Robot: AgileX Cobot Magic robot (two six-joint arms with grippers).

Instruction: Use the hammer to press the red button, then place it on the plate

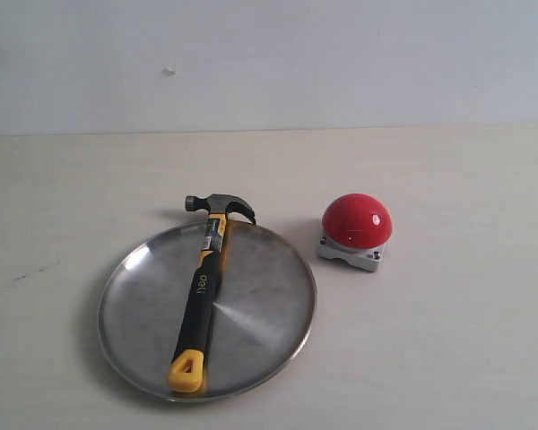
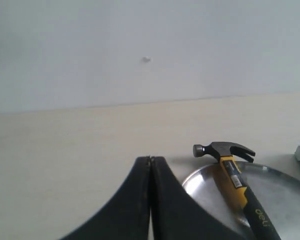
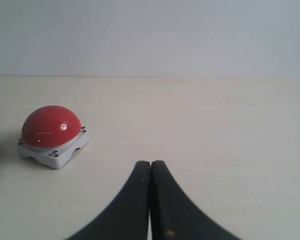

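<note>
Above tabletop, left gripper and right gripper hang closed.

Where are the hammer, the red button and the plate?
hammer (image 1: 201, 294), exterior view, on its black grip.
red button (image 1: 357, 219), exterior view, on the red dome.
plate (image 1: 262, 303), exterior view, on bare metal beside the hammer.

The table is a pale, light wooden worktop, and its far edge meets a plain white wall. Two things lie directly on it. The round silver plate lies closer to the near edge, a little left of the middle. The red button stands on its square grey base just beside the plate's right rim, more toward the far edge, not touching it. The hammer lies on the plate; its head passes over the far rim, and whether it touches the table cannot be told.
</note>
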